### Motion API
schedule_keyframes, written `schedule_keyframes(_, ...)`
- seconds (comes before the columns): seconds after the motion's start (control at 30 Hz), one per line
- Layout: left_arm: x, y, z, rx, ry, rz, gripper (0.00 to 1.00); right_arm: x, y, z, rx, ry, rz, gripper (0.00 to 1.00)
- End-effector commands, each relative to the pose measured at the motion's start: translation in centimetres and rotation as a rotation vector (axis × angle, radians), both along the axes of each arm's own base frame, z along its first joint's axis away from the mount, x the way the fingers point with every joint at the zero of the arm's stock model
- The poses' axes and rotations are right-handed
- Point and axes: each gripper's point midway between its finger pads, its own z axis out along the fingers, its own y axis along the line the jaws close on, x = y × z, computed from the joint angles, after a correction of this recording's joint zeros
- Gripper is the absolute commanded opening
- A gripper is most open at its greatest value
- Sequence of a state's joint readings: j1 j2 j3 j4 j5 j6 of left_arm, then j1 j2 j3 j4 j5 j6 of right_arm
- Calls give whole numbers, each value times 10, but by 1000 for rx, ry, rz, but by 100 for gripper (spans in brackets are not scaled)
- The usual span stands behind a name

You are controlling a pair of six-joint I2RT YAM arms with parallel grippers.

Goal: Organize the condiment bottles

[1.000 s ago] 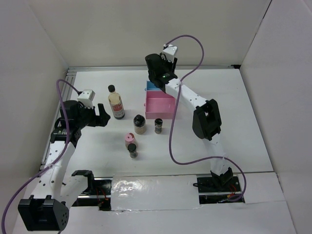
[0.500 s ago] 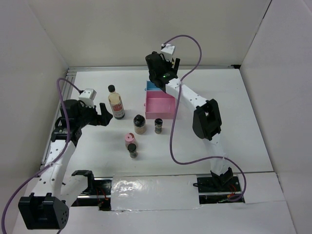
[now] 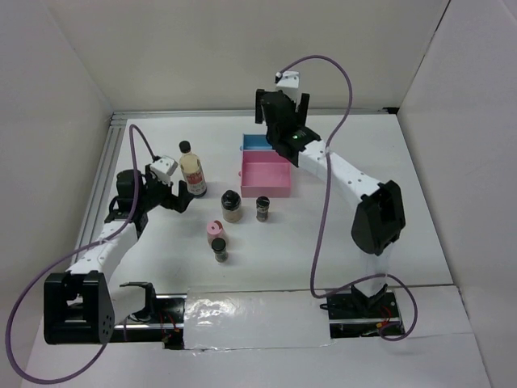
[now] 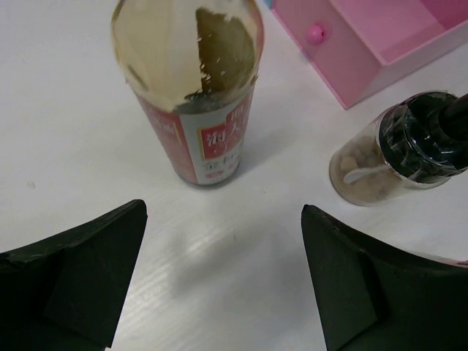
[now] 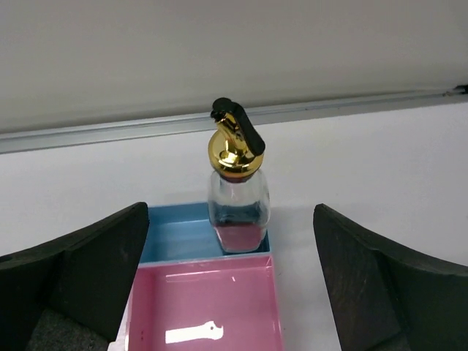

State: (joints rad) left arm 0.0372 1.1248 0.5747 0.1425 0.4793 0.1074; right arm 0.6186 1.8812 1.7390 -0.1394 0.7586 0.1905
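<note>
Clear gold-spouted bottle [image 5: 238, 208] upright in blue tray [image 5: 175, 238]

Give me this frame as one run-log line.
left gripper: open, facing label bottle | right gripper: open, empty | spout bottle: upright in blue tray | small jars: four on table

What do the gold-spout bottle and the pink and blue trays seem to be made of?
Gold-spout bottle: clear glass or hard plastic, see-through; its spout looks like polished metal. Pink tray: probably glossy plastic, it shows glare. Blue tray: likely the same smooth plastic.
</note>
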Motion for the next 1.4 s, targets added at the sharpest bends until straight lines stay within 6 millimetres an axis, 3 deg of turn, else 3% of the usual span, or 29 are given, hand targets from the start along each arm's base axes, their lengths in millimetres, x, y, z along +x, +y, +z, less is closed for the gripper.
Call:
schedule_keyframes(0.0,20,-11,26,45,-226,-124,99,-24,16,47,4,-112,156,100)
schedule_keyframes(0.13,25,-12,12,78,-250,-162,99,-48,24,61,1,-166,309,100)
schedule_keyframes(0.23,27,-20,12,68,-283,-223,99,-71,35,67,-37,-211,461,100)
schedule_keyframes(0.27,30,-21,10,57,-273,-227,99,-76,39,58,-51,-199,494,100)
schedule_keyframes(0.3,31,-21,7,55,-268,-230,99,-80,43,65,-50,-217,525,100)
schedule_keyframes(0.4,41,-22,6,45,-262,-228,99,-94,57,56,-75,-215,639,100)
schedule_keyframes(0.57,53,-21,10,51,-267,-233,99,-103,63,44,-83,-192,702,100)
schedule_keyframes(0.67,57,-13,20,65,-254,-220,99,-103,63,39,-90,-176,705,100)
schedule_keyframes(0.73,51,-16,27,70,-257,-276,99,-103,64,34,-94,-161,708,100)
schedule_keyframes(0.87,47,-24,61,50,-299,-348,99,-102,64,31,-97,-149,709,100)
schedule_keyframes(0.97,46,-28,69,12,-275,-356,99,-103,66,30,-95,-146,716,100)
schedule_keyframes(1.17,54,-34,97,-23,-342,-383,99,-105,60,28,-102,-137,710,100)
schedule_keyframes(1.37,81,-27,103,-32,-324,-315,99,-108,55,28,-96,-137,692,100)
